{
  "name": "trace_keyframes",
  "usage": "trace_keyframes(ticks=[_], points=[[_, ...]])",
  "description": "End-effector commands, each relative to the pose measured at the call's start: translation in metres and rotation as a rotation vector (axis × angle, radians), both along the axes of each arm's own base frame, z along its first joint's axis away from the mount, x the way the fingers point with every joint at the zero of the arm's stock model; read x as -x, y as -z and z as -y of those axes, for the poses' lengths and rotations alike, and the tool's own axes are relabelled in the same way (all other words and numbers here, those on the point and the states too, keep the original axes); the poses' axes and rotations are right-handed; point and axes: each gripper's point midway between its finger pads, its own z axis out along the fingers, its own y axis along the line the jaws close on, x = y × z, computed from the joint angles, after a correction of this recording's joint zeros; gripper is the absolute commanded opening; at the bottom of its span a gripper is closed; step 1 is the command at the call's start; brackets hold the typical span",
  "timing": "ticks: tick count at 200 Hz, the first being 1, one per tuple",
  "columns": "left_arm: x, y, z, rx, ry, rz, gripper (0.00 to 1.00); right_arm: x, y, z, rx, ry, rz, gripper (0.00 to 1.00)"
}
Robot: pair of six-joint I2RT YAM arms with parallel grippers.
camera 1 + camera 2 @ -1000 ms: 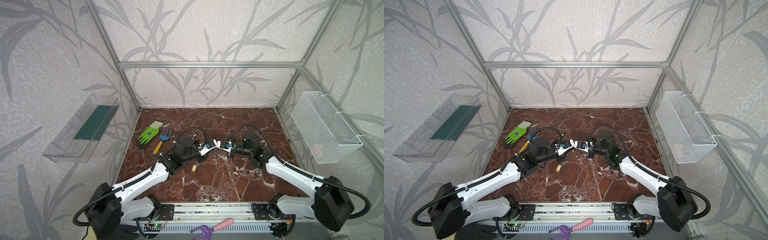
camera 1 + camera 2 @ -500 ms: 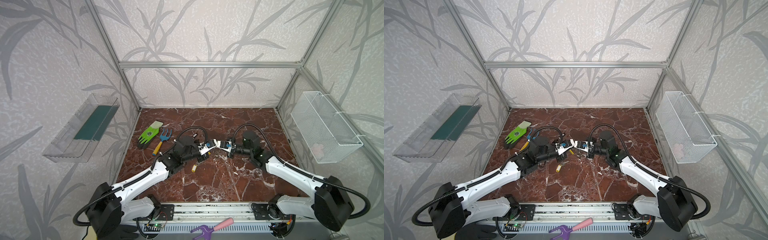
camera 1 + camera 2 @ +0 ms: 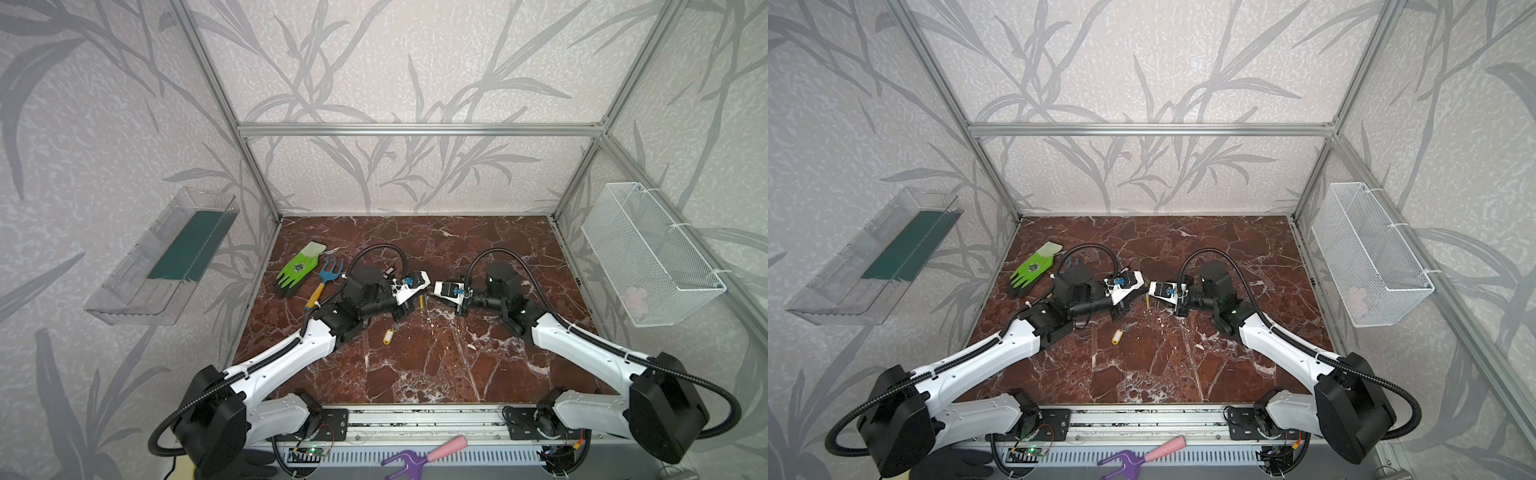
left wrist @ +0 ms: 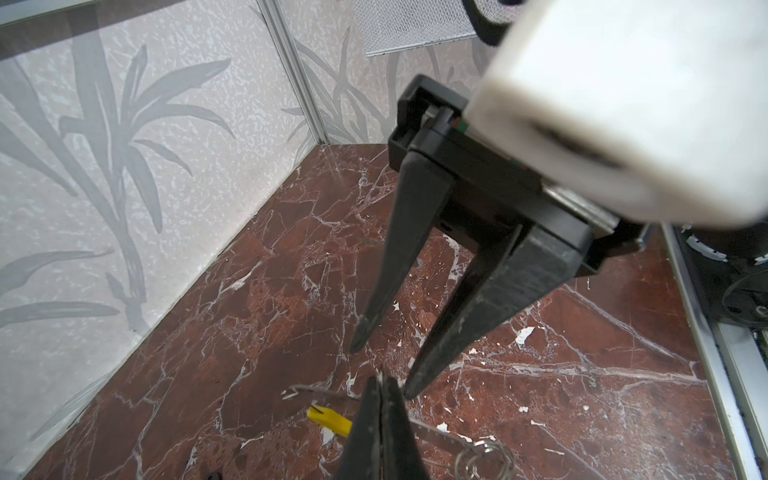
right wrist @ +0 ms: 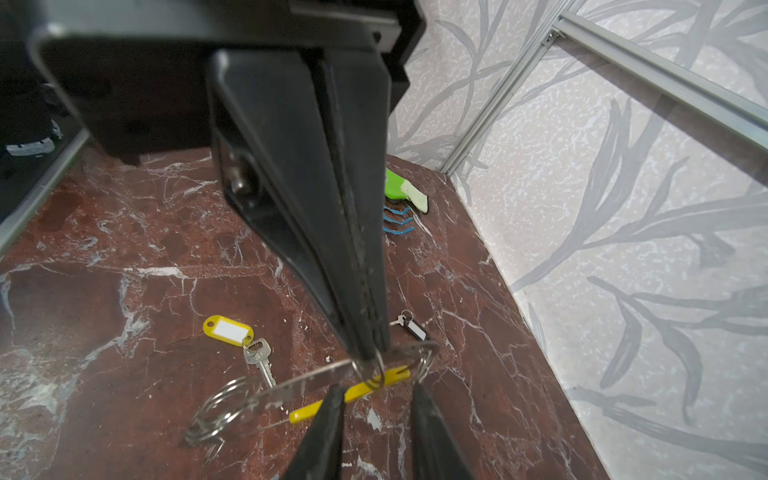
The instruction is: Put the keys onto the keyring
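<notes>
- The left gripper (image 5: 368, 351) is clamped on the keyring (image 5: 303, 384).
- The right gripper (image 5: 376, 392) has its jaws apart at the keyring.
- The yellow-tagged key (image 5: 258, 356) and the black-fob key (image 5: 413, 329) lie on the worktop (image 5: 124, 208).

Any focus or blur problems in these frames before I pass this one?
Left wrist view: the right arm's white housing, close to the lens, is out of focus; marble floor sharp. Right wrist view: keyring soft, yellow-tagged key crisp. Both top views: evenly lit, sharp.
</notes>
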Motion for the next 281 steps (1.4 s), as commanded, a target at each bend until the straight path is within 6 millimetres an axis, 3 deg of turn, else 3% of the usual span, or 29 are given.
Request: trace_keyframes(ticks=[1,72,151,239,281], points=[[0.002,-0.02,0.006,0.098,0.048,-0.003,0.0,0.001,-0.008,0.006,-0.046,0.019,-0.02,0.3],[0.002,-0.027,0.01,0.185,0.082,-0.012,0.0,0.017,-0.016,-0.005,-0.145,-0.069,-0.148,0.29],[0.004,-0.032,0.012,0.218,0.107,0.016,0.0,0.01,-0.032,0.006,-0.265,-0.046,-0.197,0.23],[0.001,-0.031,0.018,0.214,0.122,0.013,0.0,0.017,-0.042,0.005,-0.306,-0.111,-0.223,0.19],[0.001,-0.034,0.017,0.219,0.12,0.032,0.0,0.016,-0.036,0.003,-0.288,-0.117,-0.253,0.14]])
